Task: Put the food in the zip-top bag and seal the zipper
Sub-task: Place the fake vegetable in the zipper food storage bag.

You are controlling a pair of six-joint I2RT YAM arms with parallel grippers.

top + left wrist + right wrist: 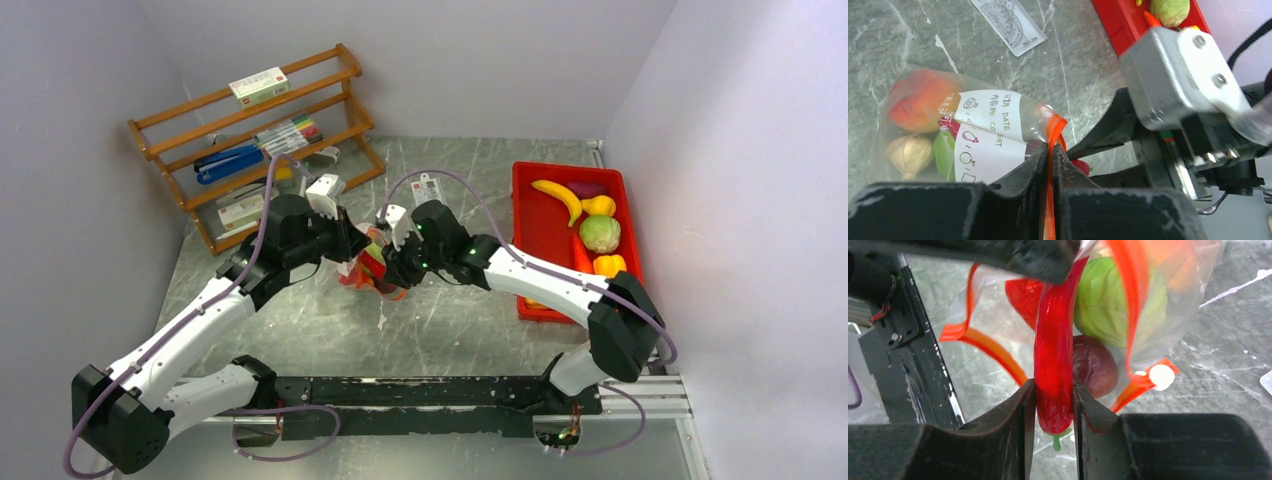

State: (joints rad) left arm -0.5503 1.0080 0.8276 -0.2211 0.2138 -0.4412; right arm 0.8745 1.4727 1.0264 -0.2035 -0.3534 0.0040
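The clear zip-top bag [368, 268] hangs between my two grippers above the table. My left gripper [1049, 150] is shut on its red-orange zipper [1054, 131] at the rim; in the top view it [352, 245] is left of the bag. The bag [963, 125] holds a peach ball [920, 100], a beige ball [910, 152] and a green piece [943, 150]. My right gripper [1054, 390] is shut on the red chili [1053, 355], whose tip points into the open bag mouth, beside a green ball [1108, 300] and a dark purple ball [1093, 365].
A red tray [522, 230] at the right holds a banana [560, 197], a green ball [600, 233], a yellow pepper [608, 265] and other toys. A wooden rack [255, 140] stands at the back left. A clear protractor [1010, 20] lies on the table.
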